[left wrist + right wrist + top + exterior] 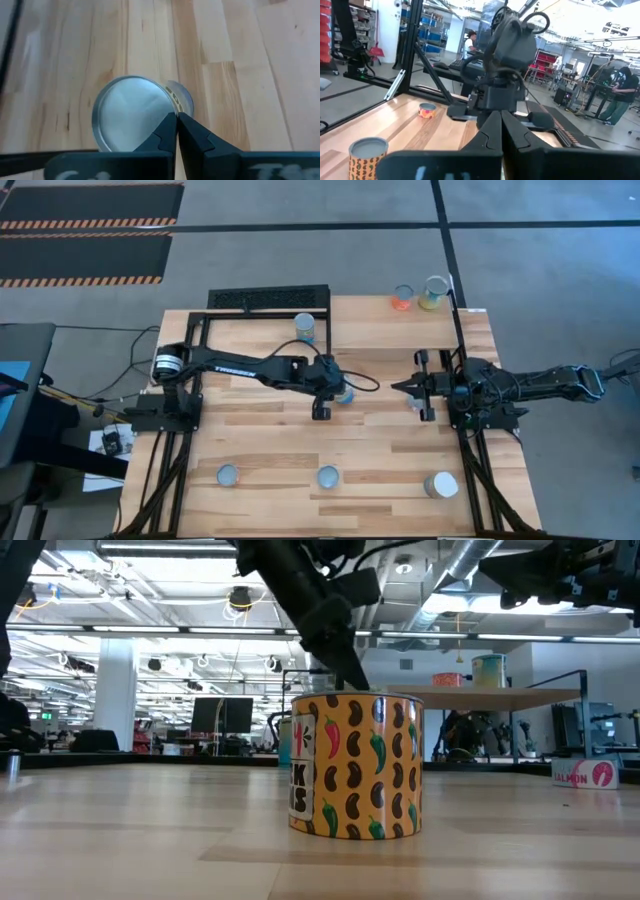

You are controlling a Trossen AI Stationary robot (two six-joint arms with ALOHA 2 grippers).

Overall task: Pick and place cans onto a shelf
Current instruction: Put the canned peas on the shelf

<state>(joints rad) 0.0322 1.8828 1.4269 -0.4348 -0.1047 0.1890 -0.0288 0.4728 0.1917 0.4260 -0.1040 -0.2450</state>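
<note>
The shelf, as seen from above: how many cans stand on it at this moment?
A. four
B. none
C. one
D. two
D: the high view shows only an orange-labelled can and a green-labelled can side by side on the shelf at the table's far right corner; the other cans are on the tabletop.

Bright, even overhead light from ceiling strips; soft shadow under the bean can (355, 765); its lid (131, 113) glares; near fingers blurred
</note>
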